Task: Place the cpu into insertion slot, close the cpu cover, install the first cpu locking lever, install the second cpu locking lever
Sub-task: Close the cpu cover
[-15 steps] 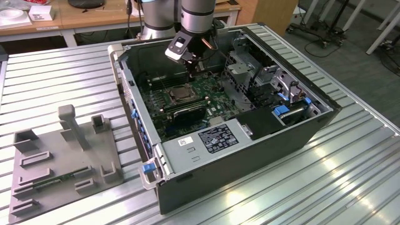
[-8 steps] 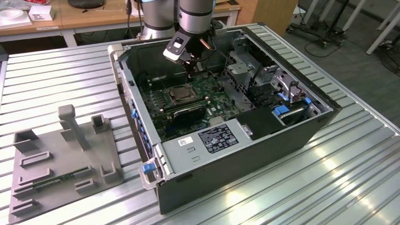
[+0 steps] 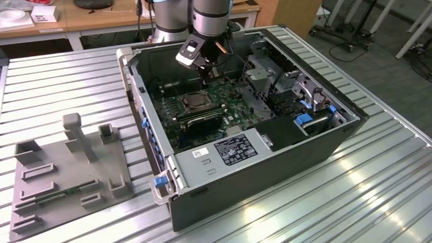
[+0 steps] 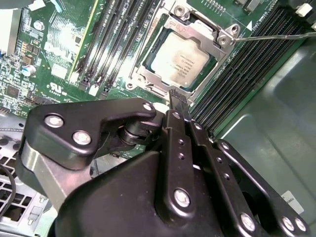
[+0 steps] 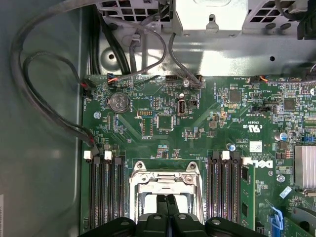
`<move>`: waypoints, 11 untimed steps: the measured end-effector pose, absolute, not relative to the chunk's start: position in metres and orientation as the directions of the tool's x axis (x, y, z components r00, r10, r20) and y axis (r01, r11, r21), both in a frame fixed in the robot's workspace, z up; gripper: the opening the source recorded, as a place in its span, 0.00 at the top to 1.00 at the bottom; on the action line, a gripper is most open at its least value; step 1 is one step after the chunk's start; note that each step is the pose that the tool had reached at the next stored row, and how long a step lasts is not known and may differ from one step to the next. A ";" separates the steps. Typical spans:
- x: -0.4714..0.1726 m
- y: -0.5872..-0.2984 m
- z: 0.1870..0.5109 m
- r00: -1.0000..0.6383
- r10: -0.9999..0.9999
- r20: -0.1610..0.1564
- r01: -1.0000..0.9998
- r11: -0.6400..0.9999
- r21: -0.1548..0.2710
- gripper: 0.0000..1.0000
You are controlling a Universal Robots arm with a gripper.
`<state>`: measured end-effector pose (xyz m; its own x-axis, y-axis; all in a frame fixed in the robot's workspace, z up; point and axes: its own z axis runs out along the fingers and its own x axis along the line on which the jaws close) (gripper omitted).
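Gripper: the black two-finger gripper (image 4: 176,100) had its fingers pressed together with nothing between them. In both wrist views the tips sat right at the rim of the insertion slot (image 5: 165,193), and contact could not be told.
Cpu: the cpu (image 4: 181,58), flat, pale and silvery-tan, lay seated in the slot, square to its frame.
Cover: the cpu cover (image 4: 196,25), a thin silvery plate with a cut-out centre, lay down around the chip's edges (the chip's face showed through the opening).
Lever: a thin bright wire lever (image 4: 276,36) ran from a socket corner out over the memory slots; I could not tell whether it was latched.
Flanks: long black memory slots (image 5: 105,190) ran close along both sides of the socket, leaving a narrow lane.
Wall: a bare grey case wall (image 4: 276,128), smooth and upright, rose beyond one slot bank.
Board: the green motherboard (image 5: 197,133) was crowded with small chips, a coin cell (image 5: 119,102) and a finned heatsink (image 5: 306,165).
Cables: grey cables (image 5: 58,120) looped along the board's edge.
Case: in the exterior view the arm (image 3: 209,15) hung down into the open tower case (image 3: 290,157), whose walls boxed the board in. The case lay on a ribbed aluminium table (image 3: 378,202), with a grey fixture plate (image 3: 68,172) on the exterior view's left.
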<state>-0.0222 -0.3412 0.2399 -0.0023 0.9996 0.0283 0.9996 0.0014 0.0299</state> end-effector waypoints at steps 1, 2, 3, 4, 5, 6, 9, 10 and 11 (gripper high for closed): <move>-0.022 -0.341 0.240 -0.002 1.000 0.028 1.000 0.001 0.030 0.89; -0.023 -0.341 0.240 -0.002 1.000 0.028 1.000 0.001 0.030 0.89; -0.023 -0.341 0.240 -0.002 1.000 0.028 1.000 0.001 0.030 0.89; -0.024 -0.341 0.240 -0.002 1.000 0.028 1.000 0.001 0.030 0.89; -0.024 -0.341 0.240 -0.002 1.000 0.028 1.000 0.001 0.030 0.89; -0.025 -0.341 0.240 -0.002 1.000 0.028 1.000 0.001 0.030 0.89; -0.028 -0.341 0.239 -0.002 1.000 0.028 1.000 0.001 0.030 0.89; -0.029 -0.341 0.239 -0.002 1.000 0.028 1.000 0.001 0.030 0.89; -0.030 -0.341 0.239 -0.002 1.000 0.028 1.000 0.001 0.030 0.89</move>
<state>-0.0303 -0.3412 0.2392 -0.0023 0.9996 0.0284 0.9995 0.0015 0.0300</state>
